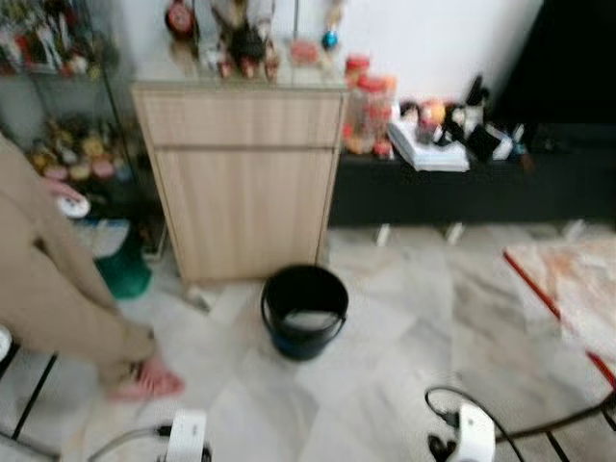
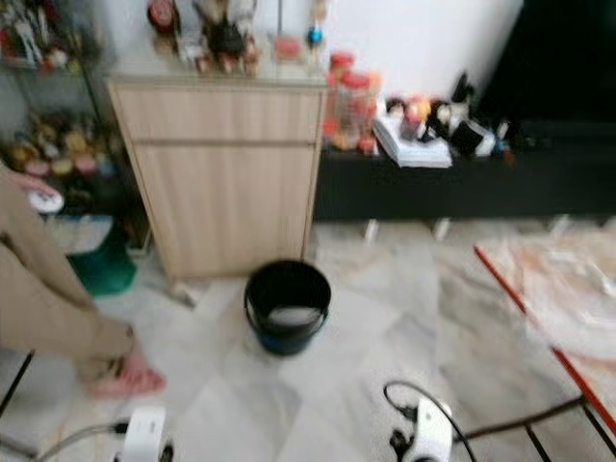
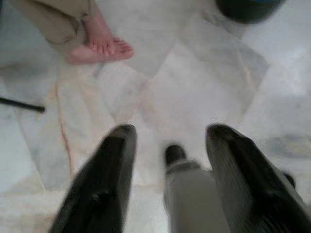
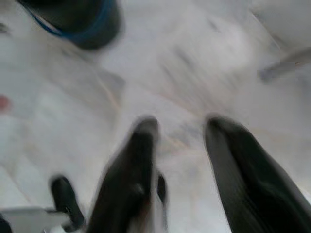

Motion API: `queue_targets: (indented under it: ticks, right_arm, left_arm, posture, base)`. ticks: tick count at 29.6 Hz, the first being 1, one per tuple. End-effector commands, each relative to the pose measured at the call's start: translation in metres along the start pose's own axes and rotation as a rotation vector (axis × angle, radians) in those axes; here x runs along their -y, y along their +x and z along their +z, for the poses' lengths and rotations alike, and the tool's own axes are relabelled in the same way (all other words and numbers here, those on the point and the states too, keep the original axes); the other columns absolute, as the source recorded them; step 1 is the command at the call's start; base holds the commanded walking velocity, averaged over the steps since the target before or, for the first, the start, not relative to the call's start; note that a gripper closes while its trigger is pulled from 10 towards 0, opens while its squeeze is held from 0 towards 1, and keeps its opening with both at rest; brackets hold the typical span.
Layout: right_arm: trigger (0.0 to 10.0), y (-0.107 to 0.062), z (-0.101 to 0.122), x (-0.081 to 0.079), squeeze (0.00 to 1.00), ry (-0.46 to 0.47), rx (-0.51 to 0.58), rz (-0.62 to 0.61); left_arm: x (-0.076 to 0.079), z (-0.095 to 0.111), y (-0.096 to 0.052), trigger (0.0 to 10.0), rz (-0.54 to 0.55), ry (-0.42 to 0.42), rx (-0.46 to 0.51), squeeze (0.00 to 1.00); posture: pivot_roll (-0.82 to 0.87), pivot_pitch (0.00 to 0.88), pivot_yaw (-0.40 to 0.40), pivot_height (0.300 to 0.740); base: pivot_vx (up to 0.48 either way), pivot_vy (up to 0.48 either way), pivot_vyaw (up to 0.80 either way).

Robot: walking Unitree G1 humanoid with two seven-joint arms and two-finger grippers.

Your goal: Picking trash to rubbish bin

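Both grippers are hanging low over the pale marble floor (image 1: 404, 318), their black fingers spread apart and holding nothing. Seen from its wrist, the left gripper (image 3: 167, 141) is pointing down at bare tile, with a person's bare foot (image 3: 99, 46) and the hem of tan trousers (image 3: 53, 19) lying just beyond its fingertips. The right gripper (image 4: 177, 131) is likewise gaping over the floor, its view blurred, with the dark rim of the bin showing at the far edge.

From the head camera, the black rubbish bin (image 1: 304, 310) is sitting on the floor just in front of a light wooden cabinet (image 1: 243, 183), something pale lying at its bottom. A person in tan clothing (image 1: 48, 279) is bending in at the robot's left, one foot (image 1: 144, 380) planted near the bin. A green container (image 1: 123, 269) is resting beside the cabinet, next to a wire shelf (image 1: 67, 115) crowded with small items. To the right, a low black bench (image 1: 462, 188) is carrying jars, a stack of papers and assorted clutter. A red-edged low table is standing on the floor at the far right. No piece of trash can be made out on the floor.
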State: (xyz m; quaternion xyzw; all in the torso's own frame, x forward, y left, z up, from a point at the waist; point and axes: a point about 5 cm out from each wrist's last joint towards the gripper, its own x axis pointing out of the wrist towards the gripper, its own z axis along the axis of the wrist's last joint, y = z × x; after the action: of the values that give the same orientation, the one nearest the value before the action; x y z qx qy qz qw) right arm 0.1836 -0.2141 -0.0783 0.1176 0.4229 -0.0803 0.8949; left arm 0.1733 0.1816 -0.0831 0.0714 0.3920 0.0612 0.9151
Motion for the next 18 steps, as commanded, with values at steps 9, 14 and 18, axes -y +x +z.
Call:
queue_targets:
  ticks: [9, 14, 18]
  right_arm:
    - [10.0, -0.0006, 0.0001, 0.0034, 0.00, -0.006, -0.003, -0.010]
    - [10.0, -0.0006, 0.0001, 0.0036, 0.00, -0.004, -0.004, -0.011]
    - [10.0, -0.0005, 0.0001, 0.0025, 0.00, 0.006, -0.002, 0.000]
  left_arm:
    - [0.0046, -0.0014, -0.0004, 10.0, -0.014, 0.007, -0.013, 0.00]
    - [0.0052, -0.0016, -0.0005, 10.0, -0.019, 0.013, -0.013, 0.00]
    - [0.0052, -0.0019, -0.0006, 10.0, -0.021, 0.016, -0.014, 0.00]
  posture:
    - [-0.04, 0.000, -0.098, 0.740]
    - [-0.04, 0.000, -0.099, 0.740]
    - [-0.04, 0.000, -0.100, 0.740]
  base:
    - [0.000, 0.000, 0.00]
    - [0.000, 0.000, 0.00]
    - [0.000, 0.000, -0.17]
